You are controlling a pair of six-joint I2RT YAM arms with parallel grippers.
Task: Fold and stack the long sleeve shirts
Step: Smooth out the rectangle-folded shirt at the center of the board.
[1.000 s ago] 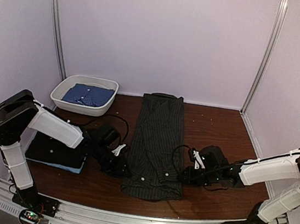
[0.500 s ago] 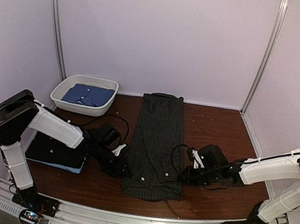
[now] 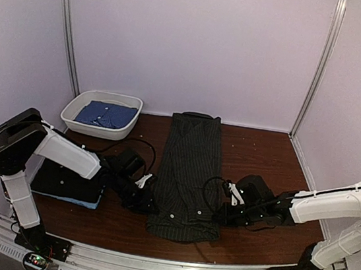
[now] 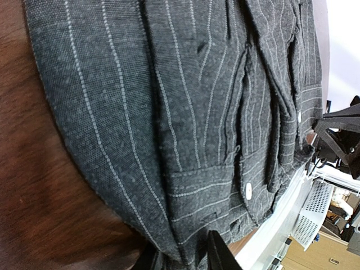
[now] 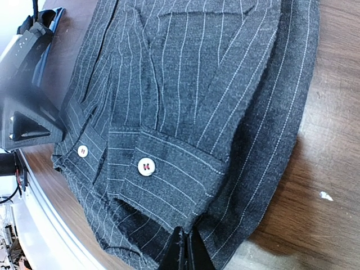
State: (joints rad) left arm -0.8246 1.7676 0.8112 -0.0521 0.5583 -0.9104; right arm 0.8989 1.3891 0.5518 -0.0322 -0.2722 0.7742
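The pinstriped shirt (image 3: 188,176) lies as 1 long strip mid-tabletop (image 3: 264,159). The right gripper (image 5: 188,244) pinches a side edge at its near end and the part-open left gripper is at the other, probably to fold it lengthwise. Only the 2 wrist views show cloth between the fingers; only the overhead and right wrist views show the folded stack (image 3: 67,185).

In my left wrist view only the tips of my left claw (image 4: 184,259) show at the bottom edge, and the pinstriped shirt (image 4: 169,112) runs off the top. My right claw (image 5: 188,252) is cut off likewise. From above, my left arm (image 3: 65,152) hides part of the folded stack (image 3: 67,188). The blue shirt (image 3: 107,114) in the tub (image 3: 70,114) is too small to read.
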